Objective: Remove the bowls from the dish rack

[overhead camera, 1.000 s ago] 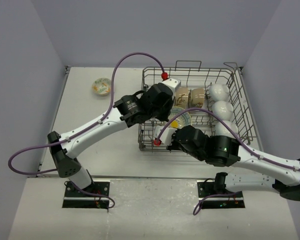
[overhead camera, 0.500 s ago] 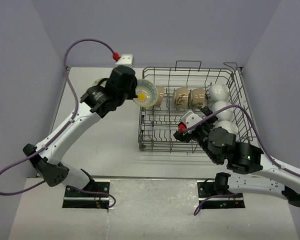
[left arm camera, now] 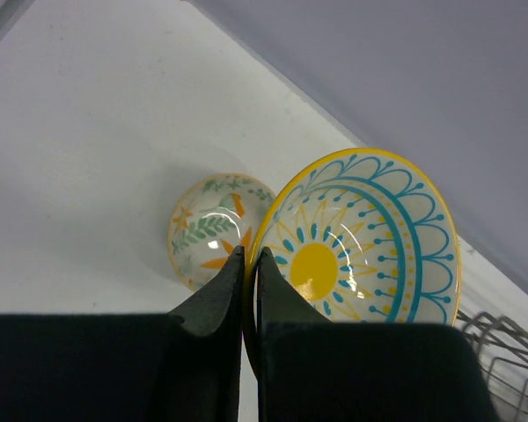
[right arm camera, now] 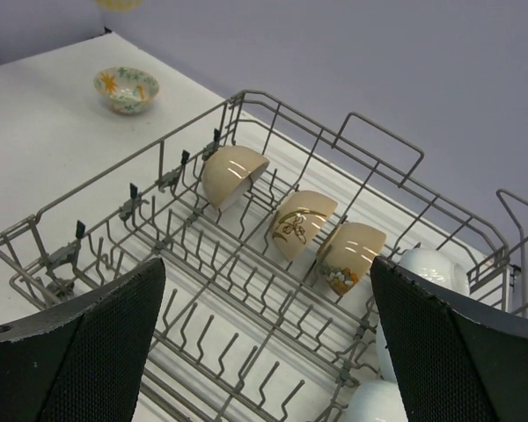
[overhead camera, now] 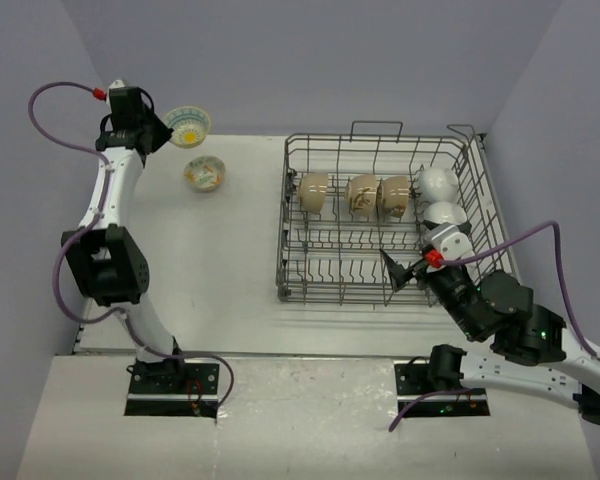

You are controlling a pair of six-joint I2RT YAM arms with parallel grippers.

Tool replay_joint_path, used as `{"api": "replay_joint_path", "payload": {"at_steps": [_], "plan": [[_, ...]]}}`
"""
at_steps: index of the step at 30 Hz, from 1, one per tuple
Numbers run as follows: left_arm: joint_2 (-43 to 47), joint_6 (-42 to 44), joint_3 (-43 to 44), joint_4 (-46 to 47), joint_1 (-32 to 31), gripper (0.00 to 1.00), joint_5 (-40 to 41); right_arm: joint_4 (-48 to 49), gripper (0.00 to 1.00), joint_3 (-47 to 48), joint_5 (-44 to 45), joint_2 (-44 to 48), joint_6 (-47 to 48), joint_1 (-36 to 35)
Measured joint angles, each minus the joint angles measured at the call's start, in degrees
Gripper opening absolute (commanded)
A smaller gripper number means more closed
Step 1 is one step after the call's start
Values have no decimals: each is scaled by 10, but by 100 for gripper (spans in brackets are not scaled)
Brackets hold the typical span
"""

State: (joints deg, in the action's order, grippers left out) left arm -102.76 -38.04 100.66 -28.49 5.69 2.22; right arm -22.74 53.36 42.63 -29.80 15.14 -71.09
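1. The left gripper [left arm camera: 251, 264] hangs above the far left corner of the white table [overhead camera: 230, 260]. Its two black fingers are pinched almost together on the rim of a round ceramic bowl with a yellow sun and blue arcs painted inside [left arm camera: 370, 237].
2. That sun bowl is off the table and tilted up on edge. Its rim is caught in the thin slot between the fingers, and the rest of it juts out past the fingertips and to their right.
3. Below it, a small round ceramic bowl with orange and green leaves inside [overhead camera: 204, 173] sits upright on the table, well left of the rack. From overhead, the two patterned bowls are near each other but apart.
4. The large grey wire dish rack [overhead camera: 380, 275] takes up the right half of the table.
5. Three beige round ceramic bowls [right arm camera: 301, 221] lie on their sides in a row across the rack's far part. Three white round ceramic bowls [overhead camera: 438, 183] sit at the right end of the rack.
6. The right gripper [overhead camera: 405, 265] hovers over the rack's near right part, its fingers spread wide with nothing between them.
7. The beige bowls lie beyond the right gripper. The white ones are off to its right, and it touches none of them.
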Motion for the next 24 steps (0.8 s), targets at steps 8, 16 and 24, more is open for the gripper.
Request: {"api": "replay_joint_path", "payload": {"at_steps": [8,16,24], "plan": [[-167,2,71,-2,18,0,-50,-10,99,-5,-34,-18,-14,0],[-183,18,71,12,19,0,-82,-9,99,-26,-47,-22,-14,0],[-186,28,47,13,21,0,-70,-8,99,-30,-48,-20,-14,0]]}}
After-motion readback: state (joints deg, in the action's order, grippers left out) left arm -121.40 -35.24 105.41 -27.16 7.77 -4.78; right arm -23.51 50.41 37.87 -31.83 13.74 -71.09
